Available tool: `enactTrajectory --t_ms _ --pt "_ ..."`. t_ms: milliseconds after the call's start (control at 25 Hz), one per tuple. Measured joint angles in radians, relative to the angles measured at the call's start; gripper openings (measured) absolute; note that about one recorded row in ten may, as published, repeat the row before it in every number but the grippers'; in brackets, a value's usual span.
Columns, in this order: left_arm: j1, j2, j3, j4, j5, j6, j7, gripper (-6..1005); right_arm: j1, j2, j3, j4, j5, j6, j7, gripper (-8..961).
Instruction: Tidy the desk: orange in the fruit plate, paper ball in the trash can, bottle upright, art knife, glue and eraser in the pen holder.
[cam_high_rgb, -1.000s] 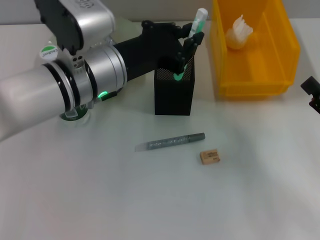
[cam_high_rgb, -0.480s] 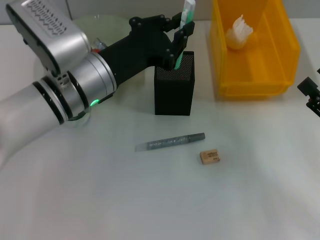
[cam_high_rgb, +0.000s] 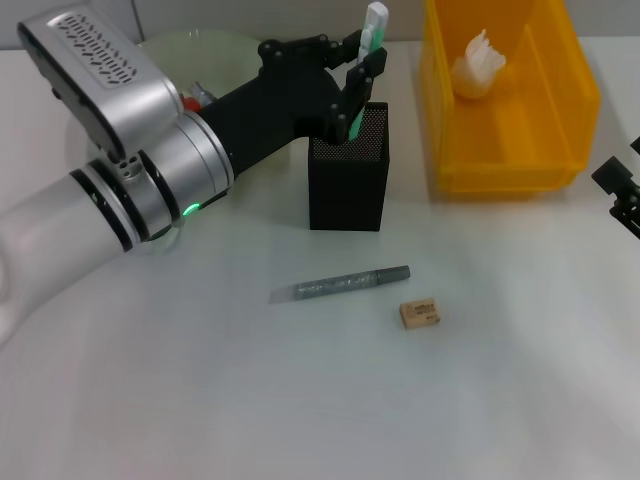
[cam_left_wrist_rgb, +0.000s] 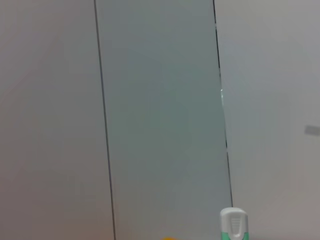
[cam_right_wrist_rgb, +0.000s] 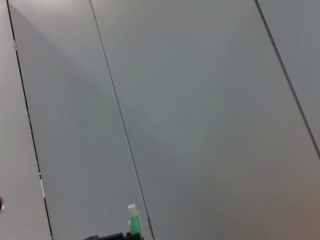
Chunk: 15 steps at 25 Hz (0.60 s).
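The glue stick is now held more upright over the pen holder by the left gripper, instead of being tilted with its tip in the mesh opening. The left arm's silver housing is swung back leftward, so the glass fruit plate is partly uncovered.
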<state>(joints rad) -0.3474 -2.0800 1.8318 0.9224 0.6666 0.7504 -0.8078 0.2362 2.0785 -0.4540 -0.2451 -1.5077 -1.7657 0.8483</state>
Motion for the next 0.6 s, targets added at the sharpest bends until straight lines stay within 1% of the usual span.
enactTrajectory --t_ms 120,160,200,320,600 --pt "-0.032 0.0 0.001 -0.042 -0.026 -0.006 0.001 197 0.0 0.0 0.0 0.003 0.0 0.0 0.0 767" --pt "-0.032 0.0 0.001 -0.042 -0.026 -0.006 0.001 197 0.0 0.0 0.0 0.003 0.0 0.0 0.0 767" --pt "-0.054 0.0 0.001 -0.076 -0.056 -0.007 0.001 197 0.0 0.0 0.0 0.004 0.0 0.0 0.0 767" --pt "-0.074 0.0 0.001 -0.107 -0.078 -0.008 0.002 197 0.0 0.0 0.0 0.004 0.0 0.0 0.0 767" --pt "-0.08 0.001 -0.005 -0.125 -0.081 -0.005 -0.001 197 -0.001 0.0 0.0 0.01 0.0 0.0 0.0 767"
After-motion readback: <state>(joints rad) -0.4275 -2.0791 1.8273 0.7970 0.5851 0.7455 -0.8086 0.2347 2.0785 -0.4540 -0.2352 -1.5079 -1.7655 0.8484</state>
